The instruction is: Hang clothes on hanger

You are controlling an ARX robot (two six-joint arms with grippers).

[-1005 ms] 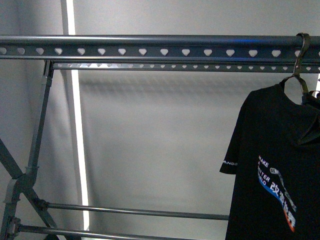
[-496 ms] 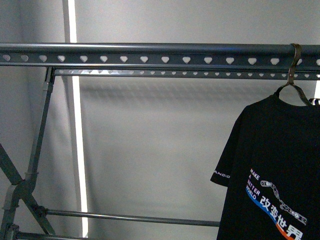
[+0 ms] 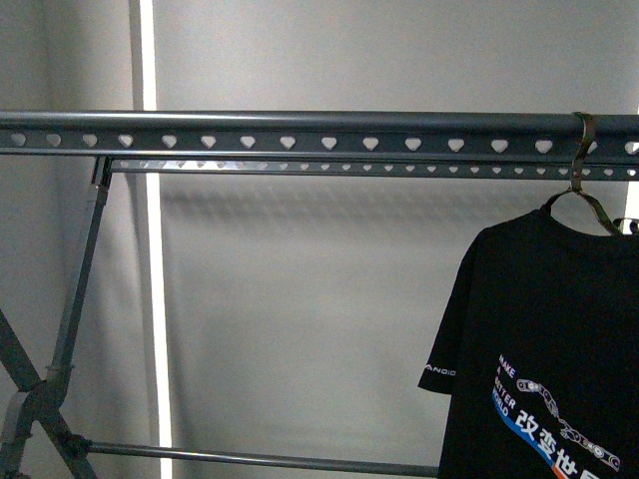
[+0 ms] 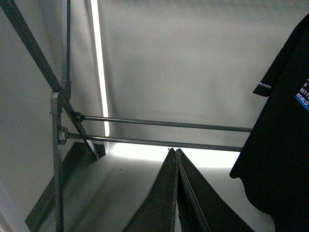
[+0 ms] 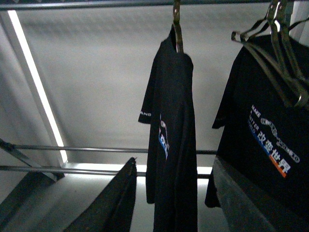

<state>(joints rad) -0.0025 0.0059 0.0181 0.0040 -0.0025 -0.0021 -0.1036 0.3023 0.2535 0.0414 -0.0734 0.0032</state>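
Note:
A black T-shirt (image 3: 544,349) with white print and a blue-orange stripe hangs from a wire hanger hook (image 3: 579,150) on the grey rack's top rail (image 3: 300,143), which has heart-shaped holes. Neither gripper shows in the front view. My left gripper (image 4: 175,152) is shut and empty, low by the rack's lower bars (image 4: 164,124), left of the shirt (image 4: 285,145). My right gripper (image 5: 174,159) is open. In its view one shirt (image 5: 171,125) hangs edge-on between the fingers (image 5: 120,198). A second printed shirt (image 5: 265,145) hangs beside it on wire hangers (image 5: 282,53).
The rack's slanted legs (image 3: 75,299) and a joint stand at the left. A second holed rail (image 3: 349,168) runs behind the top one. A grey wall with a bright vertical light strip (image 3: 152,299) lies behind. A lower crossbar (image 3: 260,459) runs along the bottom.
In the front view the rail and the shirt now sit lower, and the shirt further left. A dark shape at the shirt's collar by the right edge is gone.

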